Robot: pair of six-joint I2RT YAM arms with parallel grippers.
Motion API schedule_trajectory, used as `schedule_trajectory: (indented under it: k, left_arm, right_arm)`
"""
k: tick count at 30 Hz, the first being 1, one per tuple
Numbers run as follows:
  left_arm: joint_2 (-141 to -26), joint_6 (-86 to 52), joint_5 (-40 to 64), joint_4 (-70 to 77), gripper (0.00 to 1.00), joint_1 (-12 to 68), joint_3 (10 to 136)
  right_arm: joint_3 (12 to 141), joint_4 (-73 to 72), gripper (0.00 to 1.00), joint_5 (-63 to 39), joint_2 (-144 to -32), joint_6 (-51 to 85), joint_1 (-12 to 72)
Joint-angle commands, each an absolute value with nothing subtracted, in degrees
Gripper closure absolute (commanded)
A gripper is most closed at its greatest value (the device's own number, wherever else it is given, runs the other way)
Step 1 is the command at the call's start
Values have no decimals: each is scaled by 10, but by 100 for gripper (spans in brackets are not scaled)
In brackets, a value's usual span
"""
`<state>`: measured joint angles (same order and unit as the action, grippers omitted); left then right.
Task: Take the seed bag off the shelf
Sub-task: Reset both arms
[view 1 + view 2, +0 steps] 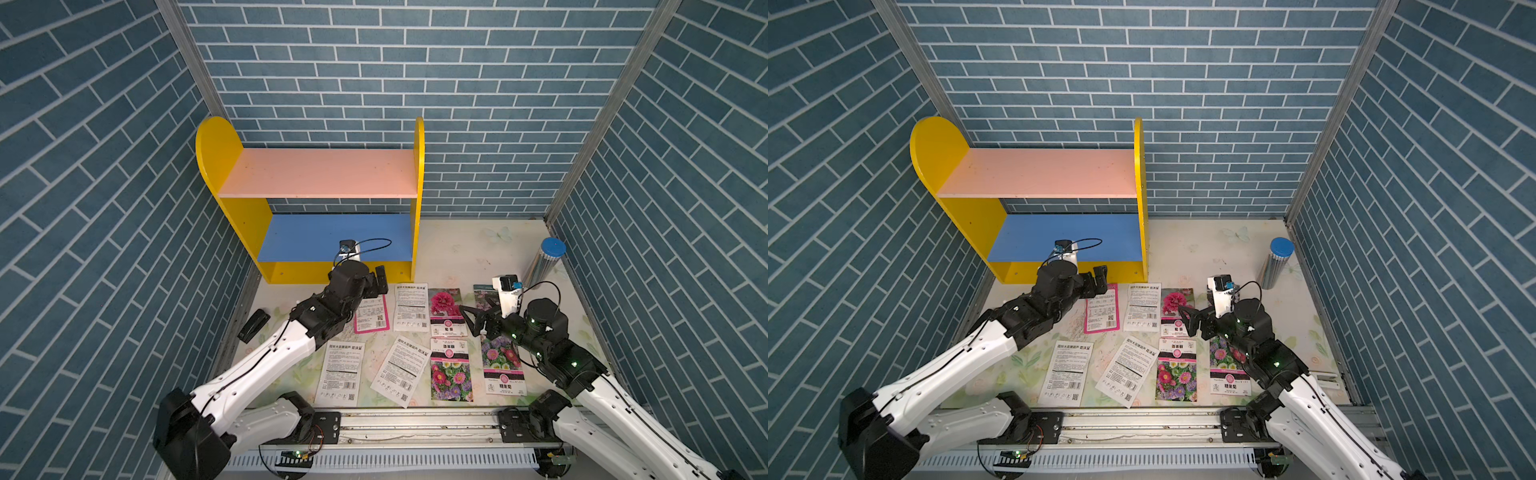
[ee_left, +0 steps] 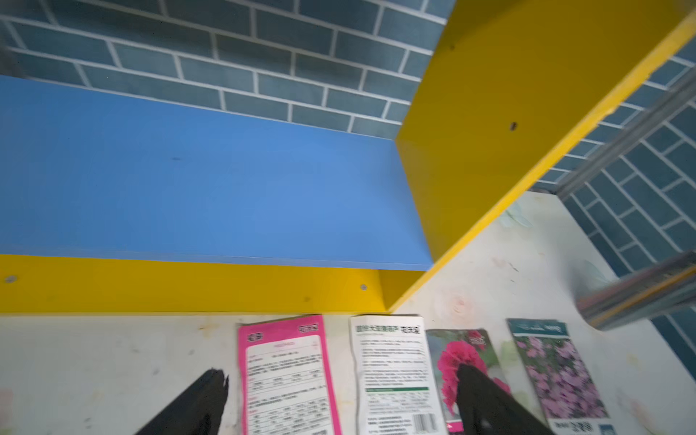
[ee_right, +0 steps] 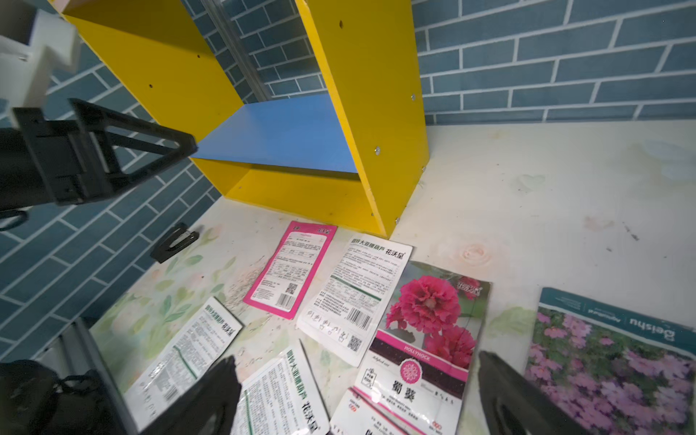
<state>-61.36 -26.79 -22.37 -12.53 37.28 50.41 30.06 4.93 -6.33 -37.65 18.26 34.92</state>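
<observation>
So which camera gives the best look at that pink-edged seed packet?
The right wrist view: the pink-edged seed packet lies whole and sharp in front of the shelf. Both top views show it small, partly hidden behind the left arm. The left wrist view shows it blurred, cut off by the frame edge.
</observation>
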Motion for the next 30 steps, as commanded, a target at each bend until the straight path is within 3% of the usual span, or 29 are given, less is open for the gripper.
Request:
schedule_trajectory:
  k: [1, 5, 14, 21, 30]
  left_arm:
    - [-583, -209, -305, -96, 0, 351, 469]
    - [-558, -176, -305, -57, 0, 297, 431]
    - [-513, -109, -200, 113, 0, 175, 303]
    - [-540, -77, -192, 263, 0, 148, 230]
    - [-566, -51, -174, 418, 0, 119, 142]
  right_arm:
    - [297, -67, 0, 19, -402, 118, 346]
    - [277, -131, 0, 90, -445, 57, 334]
    - [187, -326, 0, 97, -498, -51, 215]
    - [117, -529, 0, -10, -597, -27, 55]
    - [89, -746, 0, -84, -806, -18, -3]
